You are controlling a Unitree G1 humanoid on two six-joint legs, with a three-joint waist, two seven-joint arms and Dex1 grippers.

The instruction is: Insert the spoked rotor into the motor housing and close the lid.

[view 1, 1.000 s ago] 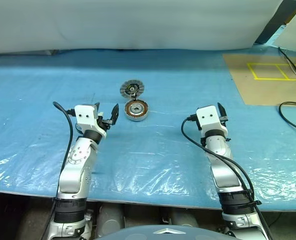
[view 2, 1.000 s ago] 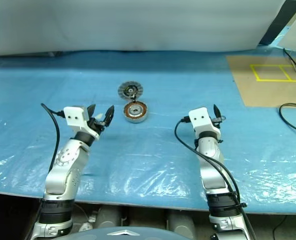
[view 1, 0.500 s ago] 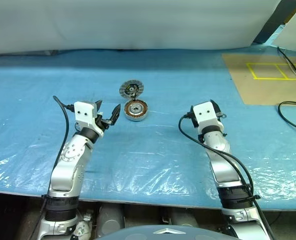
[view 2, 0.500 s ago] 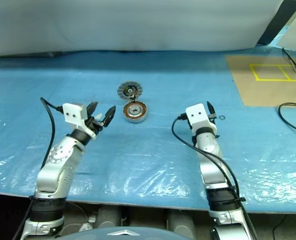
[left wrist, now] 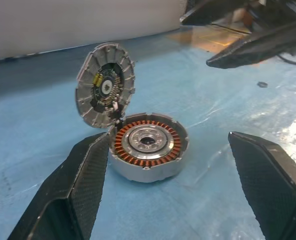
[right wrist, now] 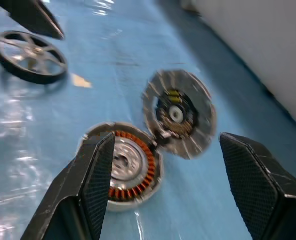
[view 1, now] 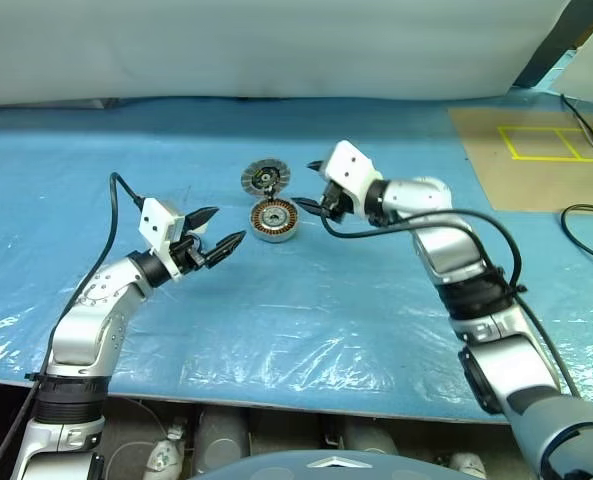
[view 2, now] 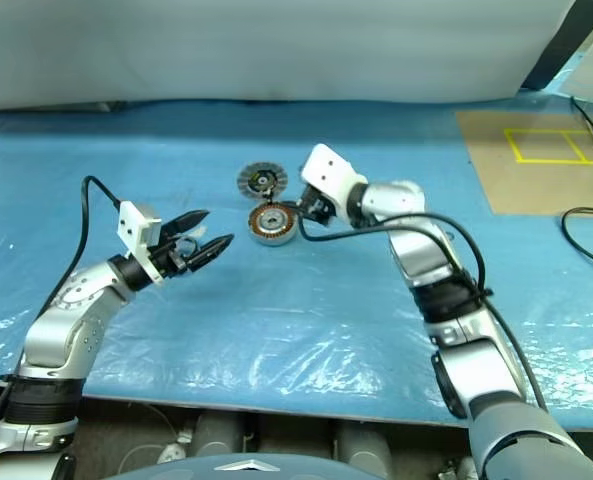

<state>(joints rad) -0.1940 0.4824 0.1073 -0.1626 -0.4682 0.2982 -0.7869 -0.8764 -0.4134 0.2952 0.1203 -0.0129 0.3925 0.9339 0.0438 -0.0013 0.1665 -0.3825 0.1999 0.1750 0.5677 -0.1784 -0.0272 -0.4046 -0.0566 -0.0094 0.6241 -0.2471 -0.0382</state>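
arms: silver-grey metal segments with black joint bands
wrist blocks: white boxes
left gripper point(view 1: 219, 233): two black tapered fingers
right gripper point(view 2: 303, 203): black fingers, textured pads
cables: black, looping from each wrist block

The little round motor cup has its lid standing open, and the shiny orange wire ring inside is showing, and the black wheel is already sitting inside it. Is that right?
Not quite. The motor housing holds no wheel yet: the left wrist view shows just its copper windings and grey hub. The spoked rotor lies apart on the blue sheet, as the right wrist view shows. The lid does stand open.
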